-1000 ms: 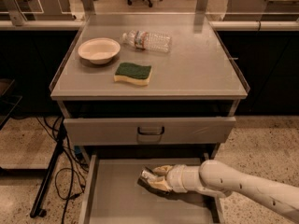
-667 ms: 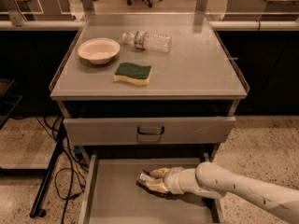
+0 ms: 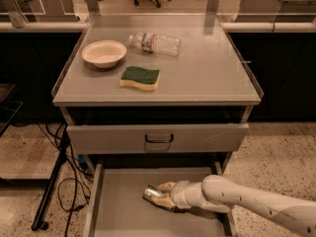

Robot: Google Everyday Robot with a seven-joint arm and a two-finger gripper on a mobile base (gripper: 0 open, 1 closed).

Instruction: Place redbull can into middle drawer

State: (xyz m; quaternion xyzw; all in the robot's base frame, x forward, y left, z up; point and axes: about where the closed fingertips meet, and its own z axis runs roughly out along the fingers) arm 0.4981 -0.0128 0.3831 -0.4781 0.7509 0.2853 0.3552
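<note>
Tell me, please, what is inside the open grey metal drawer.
A slim silver can, held by the robot's gripper low in the drawer; the white arm covers its right side.

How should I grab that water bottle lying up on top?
Take the bottle round its middle, from straight above. It lies on its side, ends pointing left and right, so its front and back are free to pinch. The gripper is down in the open drawer, holding the can.
</note>
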